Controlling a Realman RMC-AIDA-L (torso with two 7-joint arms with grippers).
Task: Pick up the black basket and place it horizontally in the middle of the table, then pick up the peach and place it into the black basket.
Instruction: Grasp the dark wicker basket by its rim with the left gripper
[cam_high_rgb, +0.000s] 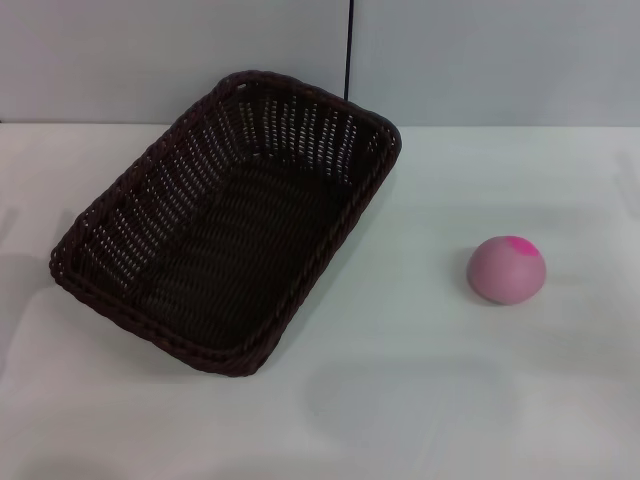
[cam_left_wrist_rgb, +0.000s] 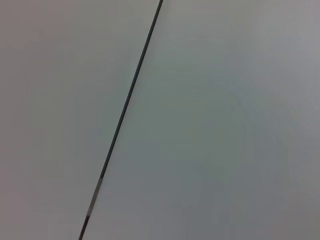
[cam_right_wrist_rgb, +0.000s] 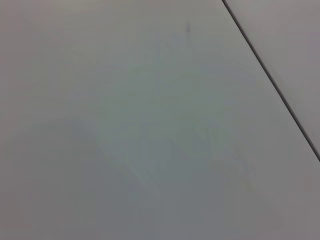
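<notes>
Basket and fruit at rest on a white table (cam_high_rgb: 420, 400), seen from the head camera. The black basket (cam_high_rgb: 225, 225) lies left of centre, turned at an angle so that its long axis runs from the near left toward the far middle; it stands upright on its base, open side up, with nothing inside. The peach (cam_high_rgb: 508, 269) sits on the bare tabletop to the right of the basket, well apart from it, its bright magenta spot facing upward. Neither the left gripper nor the right gripper appears in any view, so whether their fingers are spread or pressed together cannot be told. Each wrist camera shows only a plain grey surface crossed by one thin dark line (cam_left_wrist_rgb: 125, 107).
</notes>
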